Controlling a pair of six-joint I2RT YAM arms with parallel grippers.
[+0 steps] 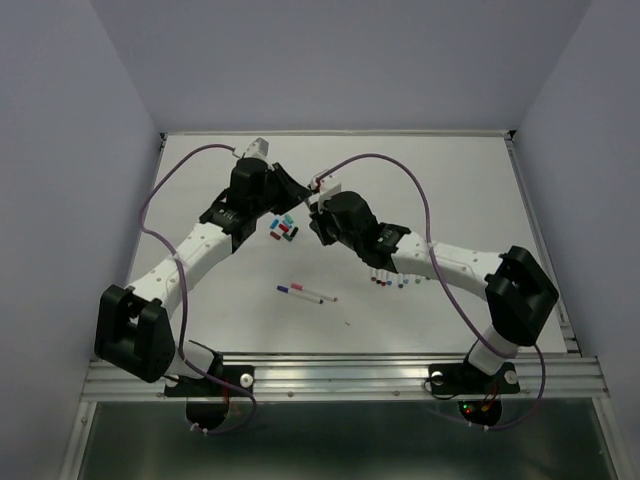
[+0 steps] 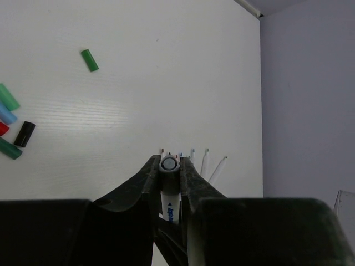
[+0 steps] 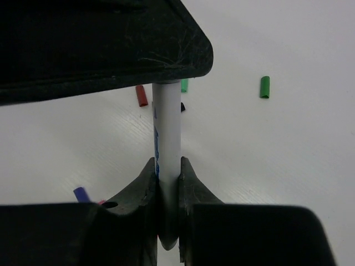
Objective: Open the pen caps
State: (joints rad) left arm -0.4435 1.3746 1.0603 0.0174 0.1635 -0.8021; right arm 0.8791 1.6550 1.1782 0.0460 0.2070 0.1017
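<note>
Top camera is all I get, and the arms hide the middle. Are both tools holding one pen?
Observer: Looks so. The right wrist view shows the right tool shut on a white pen that runs up under the left arm.
Operator: And the left one?
Observer: The left wrist view shows the left tool shut on the pen near its round grey end.
Operator: Any writing on it?
Observer: Yes, blue print on the barrel.

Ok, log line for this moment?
left fingers: shut on pen | right fingers: shut on same pen | loose caps on table
</note>
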